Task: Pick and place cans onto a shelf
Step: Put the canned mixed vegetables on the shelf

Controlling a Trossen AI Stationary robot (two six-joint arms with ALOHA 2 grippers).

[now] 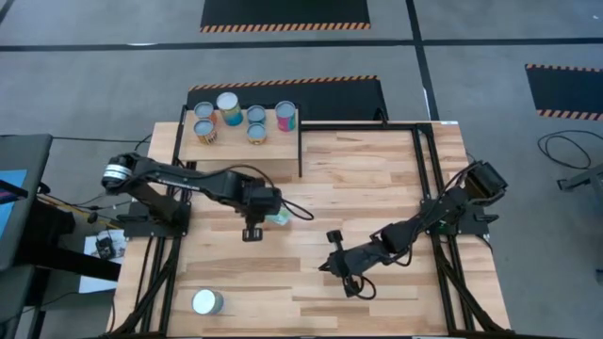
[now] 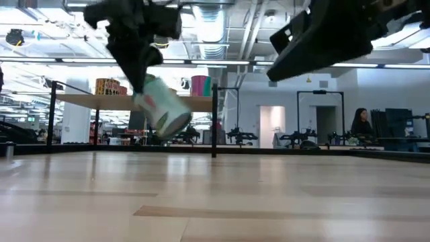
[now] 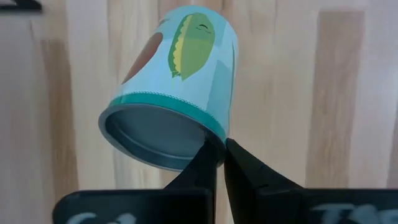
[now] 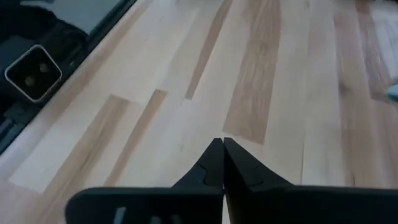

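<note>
Left gripper (image 3: 216, 151) pinches teal can (image 3: 177, 81) by its rim – tilted, lifted clear for the shelf (image 1: 240, 146) behind – right gripper (image 4: 222, 151) closed, empty, waiting.

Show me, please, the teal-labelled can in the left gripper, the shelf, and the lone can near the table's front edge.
teal-labelled can (image 3: 186, 74): left wrist view, on its label.
left gripper (image 3: 219, 149): left wrist view, fingertips pinching the can's rim.
shelf (image 1: 237, 151): high view, bare wood at its front.
lone can (image 1: 206, 301): high view, on its round top.

A grey floor (image 1: 113, 85) marked with black mats edged in orange-and-black stripes (image 1: 285, 13) is seen around the plank tabletop (image 1: 377, 179).
</note>
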